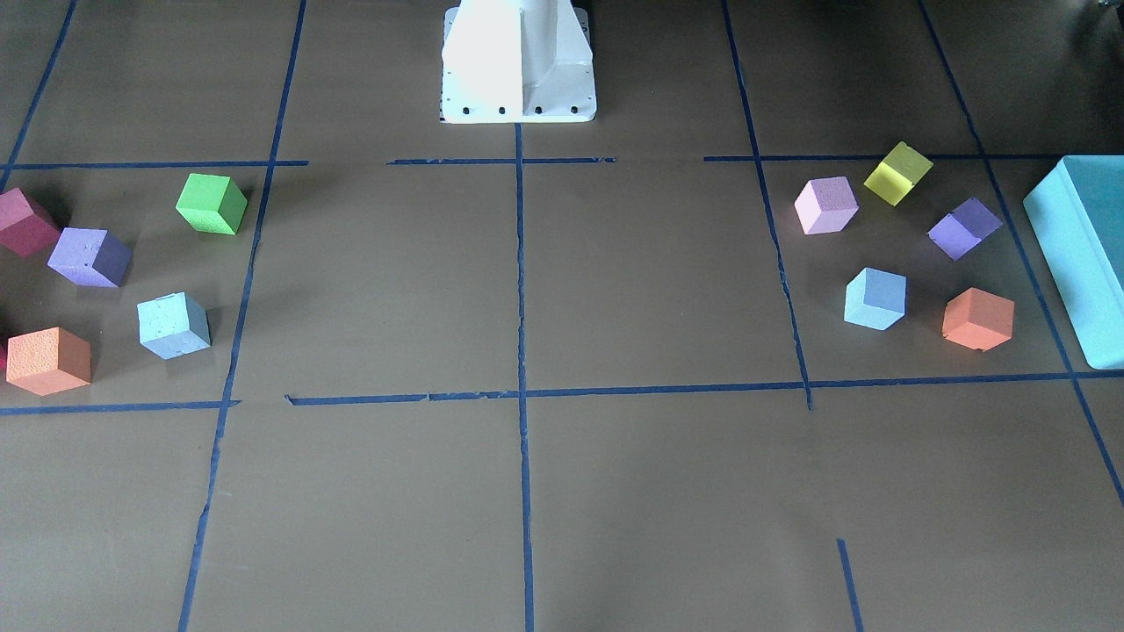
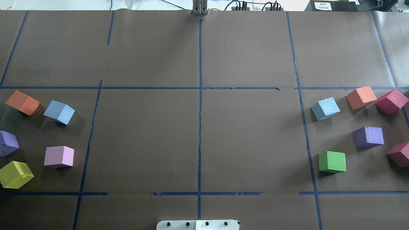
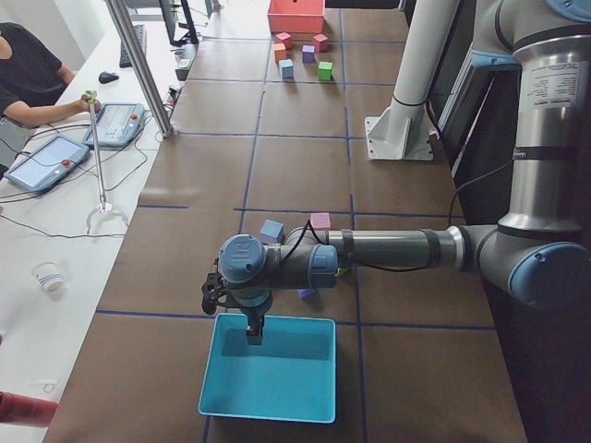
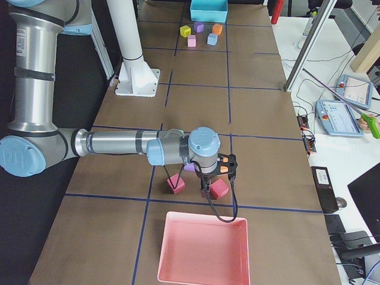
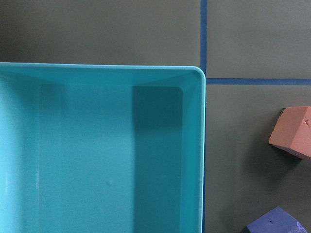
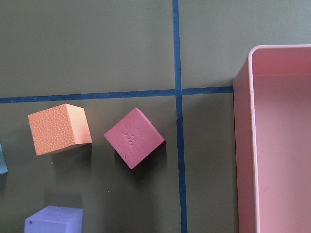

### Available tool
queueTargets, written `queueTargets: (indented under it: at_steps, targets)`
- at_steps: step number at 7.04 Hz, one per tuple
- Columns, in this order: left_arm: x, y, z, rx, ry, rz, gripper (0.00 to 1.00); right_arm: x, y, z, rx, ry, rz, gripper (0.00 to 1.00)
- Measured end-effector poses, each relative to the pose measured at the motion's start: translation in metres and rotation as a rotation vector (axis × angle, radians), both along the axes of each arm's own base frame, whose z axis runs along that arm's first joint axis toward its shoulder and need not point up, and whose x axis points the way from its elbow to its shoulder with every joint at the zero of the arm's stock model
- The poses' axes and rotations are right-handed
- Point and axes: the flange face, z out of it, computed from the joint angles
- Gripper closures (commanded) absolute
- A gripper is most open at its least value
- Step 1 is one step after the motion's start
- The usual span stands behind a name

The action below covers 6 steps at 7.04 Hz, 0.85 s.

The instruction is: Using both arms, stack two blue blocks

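The deeper sky-blue block (image 2: 59,111) lies on the left side of the overhead view, but on the right in the front view (image 1: 875,298), and shows in the left side view (image 3: 271,231) too. The paler blue block (image 2: 325,108) lies on the right side (image 1: 173,326); a sliver of it shows at the right wrist view's edge (image 6: 2,158). My left gripper (image 3: 253,334) hangs over the teal box (image 3: 272,369), away from its block. My right gripper (image 4: 206,193) hangs over the maroon cubes near the pink tray (image 4: 202,252). I cannot tell whether either is open or shut.
Orange (image 2: 22,102), purple (image 2: 7,143), pink (image 2: 59,156) and yellow (image 2: 15,174) cubes surround the left blue block. Orange (image 2: 361,97), maroon (image 2: 391,101), purple (image 2: 369,136) and green (image 2: 332,162) cubes surround the right one. The white base (image 1: 518,61) stands at the middle.
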Motion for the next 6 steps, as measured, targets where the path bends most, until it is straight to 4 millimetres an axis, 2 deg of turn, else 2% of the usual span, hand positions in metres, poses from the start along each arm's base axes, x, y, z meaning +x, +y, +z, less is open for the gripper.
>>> queueTargets:
  at_steps: [4,6]
  targets:
    - [0.0,0.0,-0.001,0.001,0.0,0.0,0.0,-0.001,-0.002,-0.003,0.0,-0.004,0.003,0.0]
    - [0.0,-0.001,-0.004,0.004,0.0,-0.002,0.0,-0.001,-0.01,-0.016,0.025,-0.009,0.007,0.0]
